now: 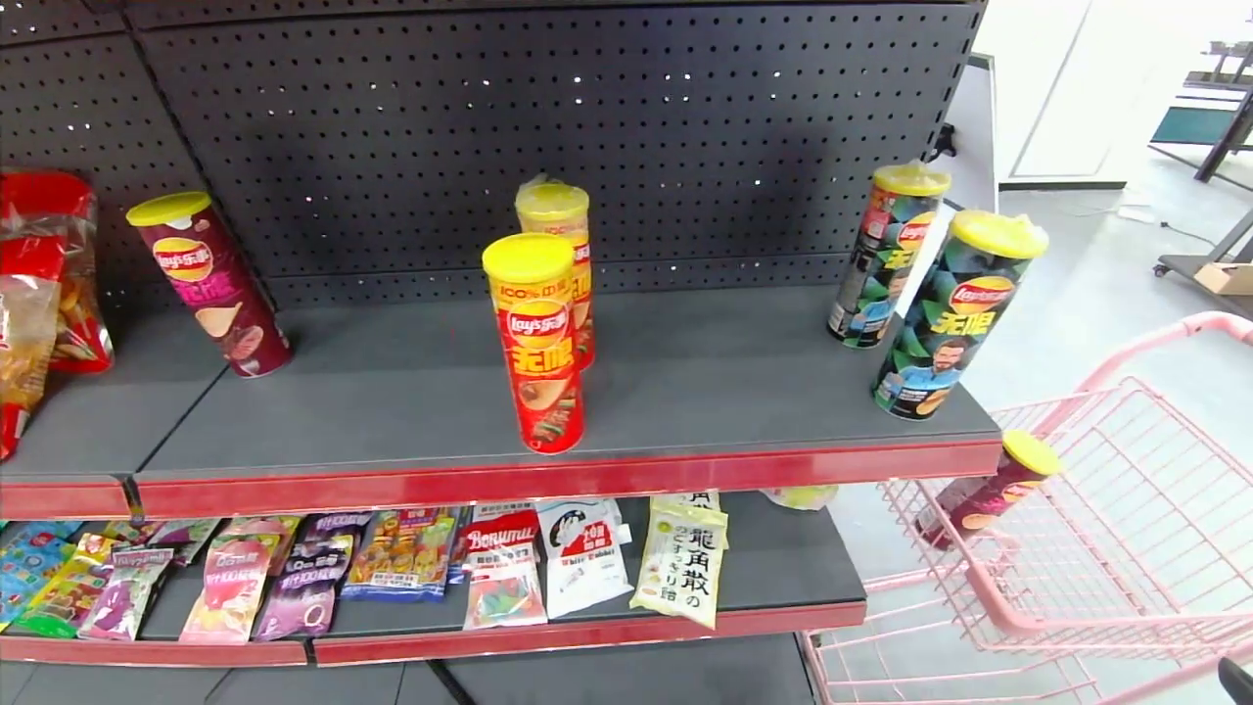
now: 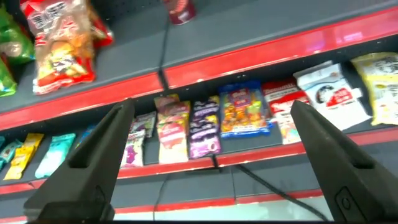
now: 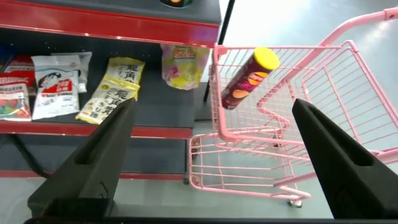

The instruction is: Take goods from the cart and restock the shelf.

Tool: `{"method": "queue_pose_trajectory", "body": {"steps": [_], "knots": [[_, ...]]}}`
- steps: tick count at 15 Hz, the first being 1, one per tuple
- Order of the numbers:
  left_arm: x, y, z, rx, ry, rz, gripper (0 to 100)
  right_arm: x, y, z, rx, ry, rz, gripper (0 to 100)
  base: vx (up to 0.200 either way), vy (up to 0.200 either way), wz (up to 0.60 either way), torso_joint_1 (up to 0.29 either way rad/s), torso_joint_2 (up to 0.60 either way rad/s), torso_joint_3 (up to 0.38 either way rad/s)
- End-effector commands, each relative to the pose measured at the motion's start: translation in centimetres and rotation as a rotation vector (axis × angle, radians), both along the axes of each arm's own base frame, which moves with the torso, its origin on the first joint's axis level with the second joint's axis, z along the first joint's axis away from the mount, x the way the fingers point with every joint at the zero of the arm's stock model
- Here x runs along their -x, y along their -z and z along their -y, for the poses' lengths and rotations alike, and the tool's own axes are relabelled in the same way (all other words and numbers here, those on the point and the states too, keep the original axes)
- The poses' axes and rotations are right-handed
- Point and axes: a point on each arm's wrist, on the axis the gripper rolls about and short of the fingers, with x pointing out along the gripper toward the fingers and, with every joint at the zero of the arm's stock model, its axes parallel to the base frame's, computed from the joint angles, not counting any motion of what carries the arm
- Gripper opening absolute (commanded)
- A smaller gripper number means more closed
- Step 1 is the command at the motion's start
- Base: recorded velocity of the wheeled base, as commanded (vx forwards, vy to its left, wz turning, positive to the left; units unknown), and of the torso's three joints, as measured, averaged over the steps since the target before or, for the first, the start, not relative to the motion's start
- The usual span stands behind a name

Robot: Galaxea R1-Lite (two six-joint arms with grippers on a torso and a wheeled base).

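A pink wire cart (image 1: pixel 1106 548) stands to the right of the shelf, and one maroon chip can (image 1: pixel 989 487) with a yellow lid leans in its corner. My right gripper (image 3: pixel 214 102) is open and holds nothing, hanging back from the cart (image 3: pixel 323 118) with that maroon can (image 3: pixel 249 78) ahead of it. On the upper shelf board (image 1: pixel 685 382) stand a maroon can (image 1: pixel 210 284) on the left, two red cans (image 1: pixel 536 343) in the middle and two green-black cans (image 1: pixel 954 318) on the right. My left gripper (image 2: pixel 212 104) is open and bare, facing the lower shelf's snack bags (image 2: pixel 186 127).
Red snack bags (image 1: pixel 39 284) sit at the upper shelf's far left. Several flat candy and snack packets (image 1: pixel 509 568) line the lower shelf. The upper shelf has red front lips (image 1: pixel 548 480) and a pegboard back. Open floor lies right of the cart.
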Motion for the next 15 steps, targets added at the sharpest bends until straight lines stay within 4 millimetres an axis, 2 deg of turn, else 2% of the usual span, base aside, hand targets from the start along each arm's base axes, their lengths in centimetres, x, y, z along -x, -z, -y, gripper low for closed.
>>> {"method": "queue_pose_trajectory", "body": {"steps": [1, 8, 13, 15], "knots": [[-0.14, -0.02, 0.03, -0.002, 0.001, -0.009, 100, -0.23, -0.10, -0.03, 0.003, -0.001, -0.013, 100, 0.000, -0.200, 0.00, 0.002, 0.00, 0.007], [-0.36, -0.11, 0.08, -0.008, 0.000, -0.023, 100, -0.60, -0.16, -0.08, 0.005, -0.007, -0.036, 100, 0.000, -0.200, 0.00, 0.001, 0.00, 0.000], [-0.21, -0.09, 0.07, -0.021, 0.012, -0.014, 100, -0.78, -0.13, -0.11, 0.010, -0.008, -0.050, 100, 0.000, 0.000, 0.00, 0.000, 0.00, 0.000], [-0.19, -0.09, 0.06, -0.021, 0.014, -0.013, 100, -0.80, -0.11, -0.10, 0.012, -0.007, -0.053, 100, 0.000, 0.000, -0.60, -0.002, 0.00, 0.000]]}}
